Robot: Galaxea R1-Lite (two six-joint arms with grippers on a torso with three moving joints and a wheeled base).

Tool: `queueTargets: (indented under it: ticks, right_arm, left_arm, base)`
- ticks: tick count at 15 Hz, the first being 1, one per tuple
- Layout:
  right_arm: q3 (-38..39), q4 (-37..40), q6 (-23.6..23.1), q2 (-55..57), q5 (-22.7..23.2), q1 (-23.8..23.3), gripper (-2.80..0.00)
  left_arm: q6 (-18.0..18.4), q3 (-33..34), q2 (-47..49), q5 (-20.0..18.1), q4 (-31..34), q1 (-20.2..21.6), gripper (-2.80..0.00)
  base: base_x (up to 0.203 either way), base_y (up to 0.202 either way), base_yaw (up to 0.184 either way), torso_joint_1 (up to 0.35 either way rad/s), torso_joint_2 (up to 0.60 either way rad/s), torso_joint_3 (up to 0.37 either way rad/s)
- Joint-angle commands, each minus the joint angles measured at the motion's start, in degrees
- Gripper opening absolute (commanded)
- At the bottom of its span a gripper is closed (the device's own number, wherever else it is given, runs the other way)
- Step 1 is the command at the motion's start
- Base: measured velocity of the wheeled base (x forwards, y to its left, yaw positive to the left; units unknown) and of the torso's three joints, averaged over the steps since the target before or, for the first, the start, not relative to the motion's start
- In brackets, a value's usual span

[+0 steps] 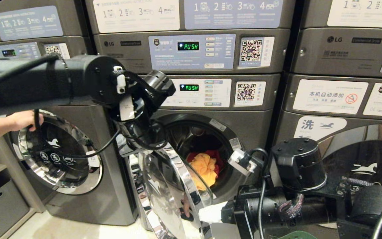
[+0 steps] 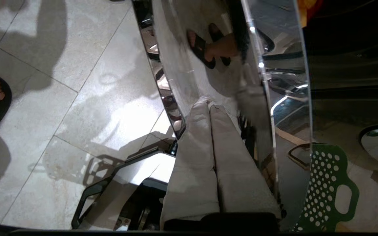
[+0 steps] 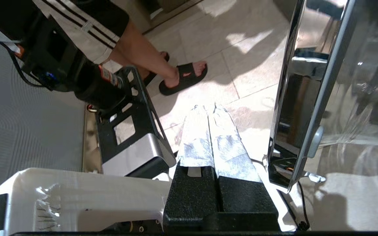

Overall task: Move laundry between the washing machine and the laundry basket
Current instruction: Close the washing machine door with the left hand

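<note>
The washing machine [image 1: 254,129] stands in the middle with its chrome-rimmed door [image 1: 169,189] swung open. Orange and red laundry [image 1: 205,167] lies in the drum. My left arm reaches in from the left and bends down at the door. The left gripper [image 2: 209,103] is shut and holds nothing, and its taped fingertips rest against the door's shiny face [image 2: 208,49]. My right gripper [image 3: 210,106] is shut and empty too. It points mostly sideways, to the left, at the door's edge [image 3: 307,98]. The green laundry basket [image 2: 326,186] stands past the door, and its rim [image 1: 297,235] shows low in the head view.
Alike machines stand to the left [image 1: 58,156] and right [image 1: 360,159]. A person stands at the left with a hand [image 1: 22,119] on the left machine's door and a sandalled foot [image 3: 182,73] on the tiled floor. My own base frame [image 3: 126,131] sits close by.
</note>
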Motion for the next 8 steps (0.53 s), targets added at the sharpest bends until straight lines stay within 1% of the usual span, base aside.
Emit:
queueTargets:
  ticks: [1,3,6,7,8]
  right_arm:
    - [0.6,0.3,0.4,-5.3,-0.2,-0.4,-2.80]
    - [0.7,2.6,0.5,-6.5,-0.3,-0.4,-2.80]
    - [0.8,2.4,0.1,-4.2,-0.5,-0.4,-2.80]
    - [0.4,2.2,0.1,-2.6,-1.1,-0.5,-2.80]
    - [0.1,2.2,-0.2,-0.9,-3.1,-0.9,-2.80]
  left_arm:
    - [0.2,-0.8,4.9,0.2,-2.1,-1.5,-2.80]
    - [0.6,-0.8,6.9,0.2,-4.4,-2.0,-2.80]
    - [0.7,-0.8,8.4,0.3,-6.8,-2.7,-2.80]
    - [0.7,-0.8,8.8,0.3,-7.9,-2.9,-2.80]
    - [0.7,-0.8,8.7,0.3,-9.1,-3.0,-2.80]
  base:
    - [0.000,0.000,0.000,0.000,0.00,0.000]
    - [0.000,0.000,0.000,0.000,0.00,0.000]
    - [0.000,0.000,0.000,0.000,0.00,0.000]
    - [0.000,0.000,0.000,0.000,0.00,0.000]
    - [0.000,0.000,0.000,0.000,0.00,0.000]
